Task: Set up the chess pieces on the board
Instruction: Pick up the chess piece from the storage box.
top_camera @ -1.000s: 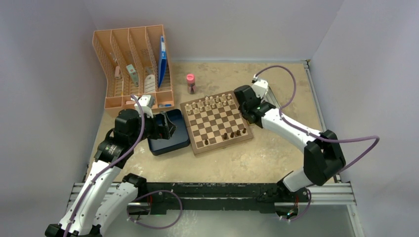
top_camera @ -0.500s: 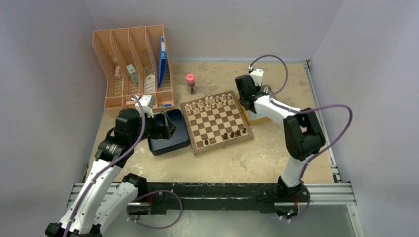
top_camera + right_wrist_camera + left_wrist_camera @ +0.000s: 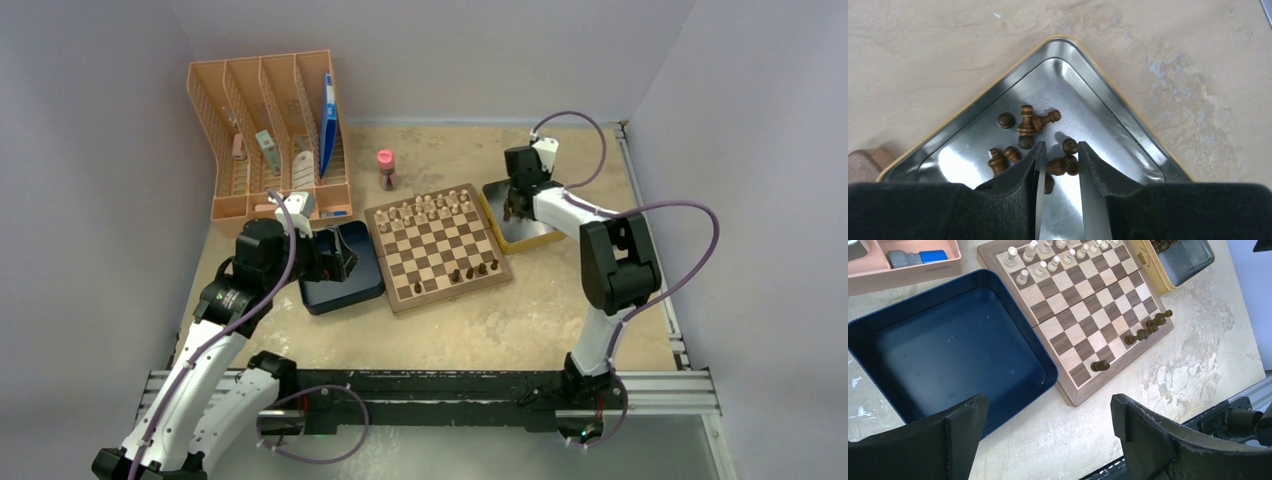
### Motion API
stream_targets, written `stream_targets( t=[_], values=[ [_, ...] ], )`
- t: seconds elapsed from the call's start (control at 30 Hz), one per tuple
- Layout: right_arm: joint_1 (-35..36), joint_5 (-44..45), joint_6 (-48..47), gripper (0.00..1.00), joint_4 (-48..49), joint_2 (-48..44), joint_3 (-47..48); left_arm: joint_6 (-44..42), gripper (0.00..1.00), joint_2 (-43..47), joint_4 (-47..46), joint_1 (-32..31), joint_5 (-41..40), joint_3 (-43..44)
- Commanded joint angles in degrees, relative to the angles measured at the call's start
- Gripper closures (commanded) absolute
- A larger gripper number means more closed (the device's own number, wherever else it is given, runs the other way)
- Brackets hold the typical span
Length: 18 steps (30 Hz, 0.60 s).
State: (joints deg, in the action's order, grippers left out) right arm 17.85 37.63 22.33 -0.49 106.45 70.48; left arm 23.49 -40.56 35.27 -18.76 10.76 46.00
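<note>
- Fetching: hovering with right end effector (image 3: 1060, 148), half-open, empty, above chess pieces (image 3: 1025, 125) in tin (image 3: 1128, 145), 2 o'clock of board (image 3: 432, 252).
- Left end effector (image 3: 1047, 404) wide open, empty.
- Next: descend, pinch one.

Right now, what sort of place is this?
Probably a robotics lab test cell: plain pale walls box in a scuffed beige tabletop, a white left arm and white right arm are bolted to a metal rail, and staged props include a checked wooden chessboard and an orange plastic file organiser.
</note>
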Motion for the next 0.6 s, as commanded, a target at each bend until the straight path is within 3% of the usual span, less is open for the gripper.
stream_targets(
  t=[0.0, 0.3, 0.57],
  values=[
    [-2.17, -4.01, 1.9, 0.68, 2.97, -3.98, -0.87, -0.06, 0.07, -0.05, -2.57, 0.31, 0.95, 0.06],
    [-8.52, -14.91, 6.98, 0.66, 2.87, -4.71, -3.22, 0.07, 0.07, 0.2, -2.45, 0.31, 0.65, -0.03],
    [-9.29, -15.39, 7.0, 0.66, 2.96, -5.92, -5.47, 0.07, 0.07, 0.04, -2.48, 0.31, 0.57, 0.04]
  ],
)
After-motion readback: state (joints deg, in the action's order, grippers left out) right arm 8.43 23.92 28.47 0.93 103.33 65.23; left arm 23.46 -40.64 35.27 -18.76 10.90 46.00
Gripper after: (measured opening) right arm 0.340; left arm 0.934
